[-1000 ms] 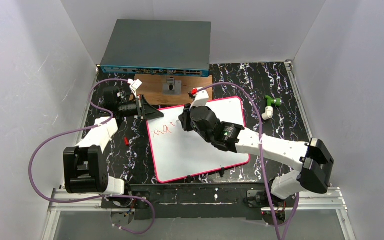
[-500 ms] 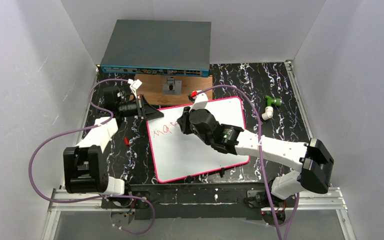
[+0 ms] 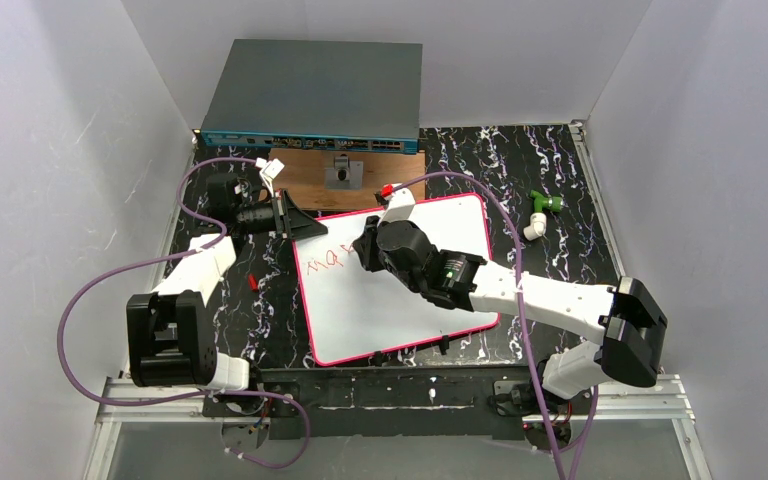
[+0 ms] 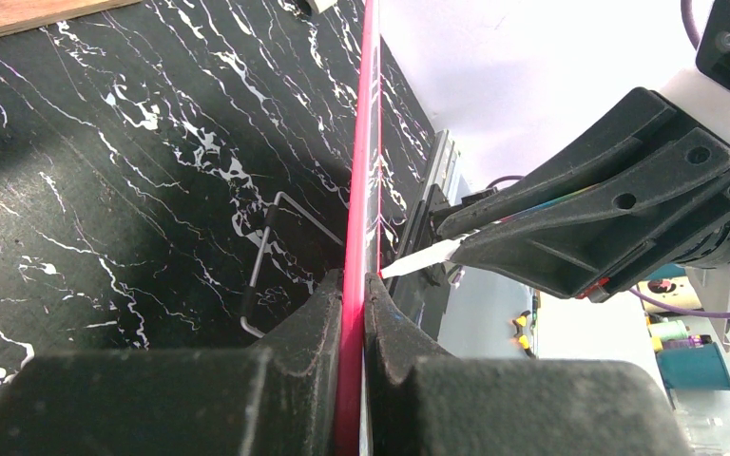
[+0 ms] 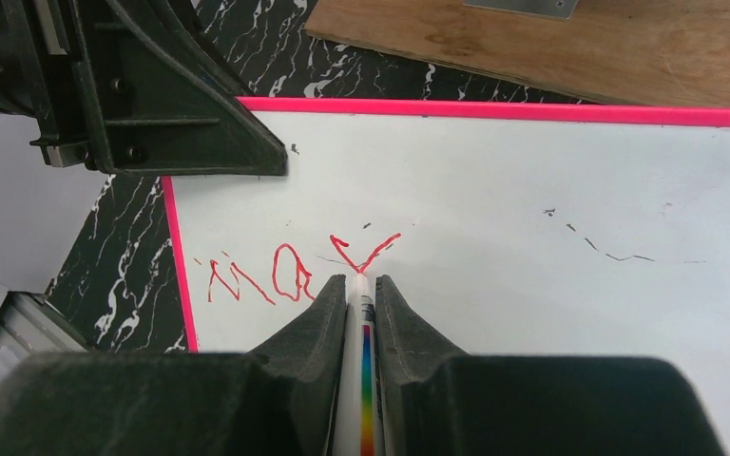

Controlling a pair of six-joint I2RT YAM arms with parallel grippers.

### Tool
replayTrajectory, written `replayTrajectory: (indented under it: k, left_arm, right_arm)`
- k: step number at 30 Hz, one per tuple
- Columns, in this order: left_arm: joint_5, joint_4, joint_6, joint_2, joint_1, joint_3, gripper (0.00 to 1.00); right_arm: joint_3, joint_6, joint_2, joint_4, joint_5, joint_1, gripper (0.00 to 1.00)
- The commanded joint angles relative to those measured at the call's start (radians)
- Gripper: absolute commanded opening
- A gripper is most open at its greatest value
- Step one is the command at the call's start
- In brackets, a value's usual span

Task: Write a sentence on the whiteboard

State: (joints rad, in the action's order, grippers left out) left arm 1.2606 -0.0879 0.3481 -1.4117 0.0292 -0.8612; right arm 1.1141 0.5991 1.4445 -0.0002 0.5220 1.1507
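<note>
The whiteboard point(image 3: 380, 310), white with a pink-red rim, is held up at a slant above the black marbled table. Red scrawled letters point(image 3: 322, 263) sit near its far left corner; in the right wrist view they show as three wobbly marks point(image 5: 290, 275). My right gripper point(image 3: 368, 245) is shut on a white marker with a rainbow stripe point(image 5: 362, 361), its tip touching the board at the last red mark. My left gripper point(image 3: 305, 228) is shut on the board's rim point(image 4: 366, 142) at the far left corner, and it also shows in the right wrist view point(image 5: 181, 104).
A grey network switch point(image 3: 312, 95) stands at the back, with a brown wooden board point(image 3: 345, 175) in front of it. A green and white fitting point(image 3: 540, 212) lies at the right. A small red cap lies left of the whiteboard. Purple cables loop around both arms.
My right gripper has shifted a little toward the near edge with the marker on the board. The left gripper has not moved.
</note>
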Motion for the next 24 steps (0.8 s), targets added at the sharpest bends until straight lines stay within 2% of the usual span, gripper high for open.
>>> replayTrajectory:
  k: [1,24]
  left_arm:
    - [-0.136,-0.018,-0.122,0.030,-0.011,-0.013,0.00]
    - [-0.137,-0.014,-0.124,0.033,-0.012,-0.013,0.00]
  right_arm:
    - [-0.003,-0.003,-0.009,0.002,0.032,0.004,0.01]
    - [-0.087,0.053,-0.058,-0.059,0.037,0.033,0.01]
